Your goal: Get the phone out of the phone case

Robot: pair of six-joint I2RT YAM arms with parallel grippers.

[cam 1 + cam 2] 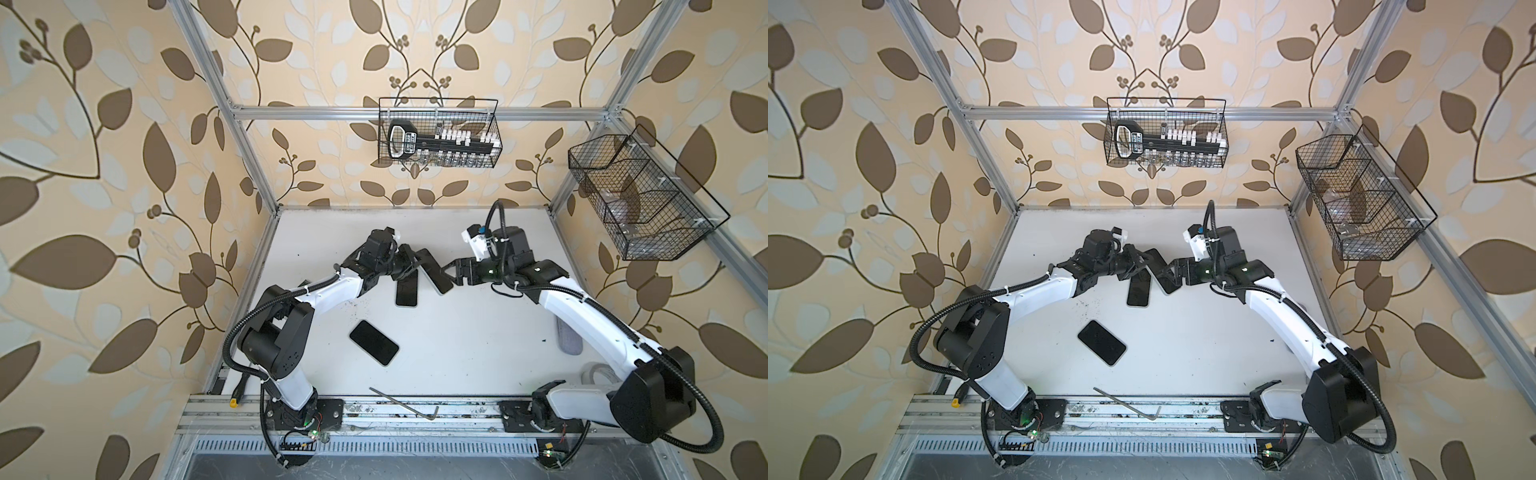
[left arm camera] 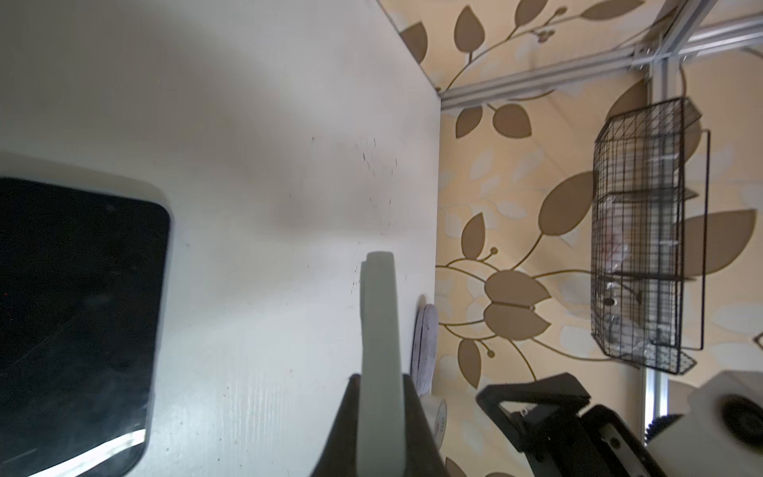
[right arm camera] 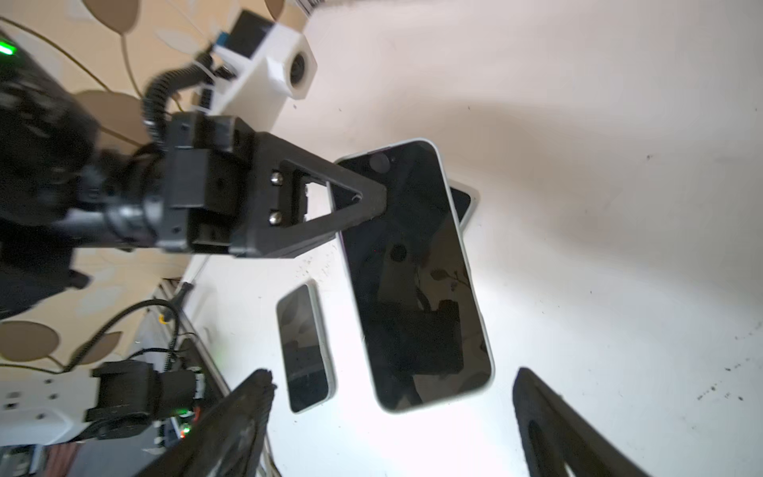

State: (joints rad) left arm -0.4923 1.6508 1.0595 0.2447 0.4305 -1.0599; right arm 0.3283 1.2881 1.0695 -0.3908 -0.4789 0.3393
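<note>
Glossy black phone point(image 3: 417, 268) with pale rim, one end between tight left jaws; right jaws wide

Wire basket point(image 1: 482, 120) on back rail, hex key point(image 1: 400, 403) near front rail

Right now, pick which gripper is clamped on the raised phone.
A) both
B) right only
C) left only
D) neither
C: in the right wrist view the left gripper is pinched shut on one end of the raised phone, while the right gripper stands open, with gaps showing either side of the phone's other end.
</note>
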